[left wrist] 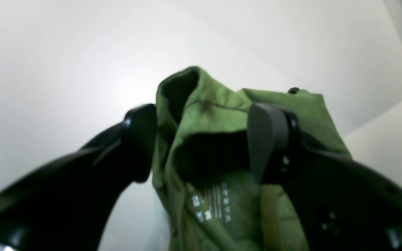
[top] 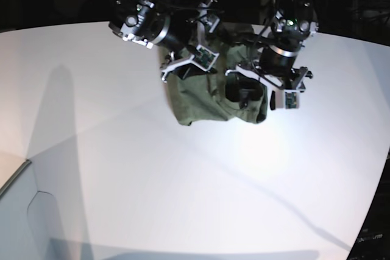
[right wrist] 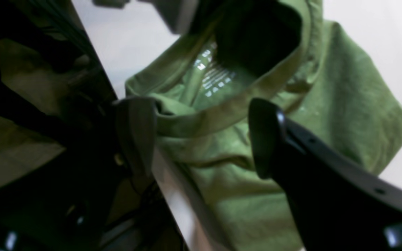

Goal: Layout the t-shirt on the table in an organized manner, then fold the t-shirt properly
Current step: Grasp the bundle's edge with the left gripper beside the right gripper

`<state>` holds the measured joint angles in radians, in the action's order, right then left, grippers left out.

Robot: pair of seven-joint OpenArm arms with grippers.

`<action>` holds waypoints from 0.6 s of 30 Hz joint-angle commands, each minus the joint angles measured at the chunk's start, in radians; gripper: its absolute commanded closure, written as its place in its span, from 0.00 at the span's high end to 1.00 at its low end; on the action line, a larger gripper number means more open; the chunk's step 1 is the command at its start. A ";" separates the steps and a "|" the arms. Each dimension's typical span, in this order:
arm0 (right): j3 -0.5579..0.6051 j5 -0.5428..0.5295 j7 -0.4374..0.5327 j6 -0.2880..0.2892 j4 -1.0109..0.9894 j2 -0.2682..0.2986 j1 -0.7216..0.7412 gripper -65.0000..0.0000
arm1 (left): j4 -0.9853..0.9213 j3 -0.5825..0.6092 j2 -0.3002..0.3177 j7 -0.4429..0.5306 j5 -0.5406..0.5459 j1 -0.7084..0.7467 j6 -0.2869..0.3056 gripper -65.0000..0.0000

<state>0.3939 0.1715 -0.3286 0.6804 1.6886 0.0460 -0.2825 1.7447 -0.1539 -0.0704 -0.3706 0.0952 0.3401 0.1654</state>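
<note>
**Between my two grippers: shirt bunched at the far edge, collar nearest my left**

At the far side of the table (top: 122,168) the t-shirt (top: 204,98) sat as a crumpled heap, not laid out at all, hanging and bunched between both my arms. Left gripper (left wrist: 201,139) had its jaws apart, straddling the collar fold; cloth lay between the fingers and brushed the inner face of one, but I could not tell that anything was pinched. Right gripper (right wrist: 201,136) was also spread wide, its fingers either side of the neckband, the printed white mark (right wrist: 215,75) just beyond. No firm clamp visible there either.

Key relation: the collar opening lay directly ahead of both tools, so both arms were at the neck end; the rest of the shirt lay bunched along the far edge of the table. Shirt's long axis looked to run roughly along the table's far edge, though the bunching made that a guess. Left arm seemed slightly nearer the collar rim. My judgement: layout barely begun, next grasp should take the shoulders on each side.
</note>
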 commanded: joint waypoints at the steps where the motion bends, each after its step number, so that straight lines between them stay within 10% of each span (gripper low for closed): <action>1: 0.001 -0.020 0.030 0.015 0.018 -0.008 0.004 0.64 | 0.011 -0.009 0.001 0.025 0.004 -0.026 0.001 0.61; 6: 0.001 -0.020 0.030 0.014 0.018 -0.008 0.002 0.64 | -0.059 -0.009 0.001 0.025 0.005 -0.057 0.007 0.59; 16: 0.001 -0.020 0.030 0.014 0.017 -0.008 0.002 0.64 | -0.070 -0.014 -0.001 0.025 0.005 -0.072 0.006 0.00; 18: 0.001 -0.019 0.030 0.014 0.017 -0.008 0.002 0.64 | -0.070 -0.014 0.001 0.025 0.005 -0.071 0.009 0.01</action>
<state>0.3935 0.1711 -0.3248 0.6800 1.6886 0.0441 -0.2829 1.6573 -0.1688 -0.0666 -0.3668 0.0948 0.2787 0.1688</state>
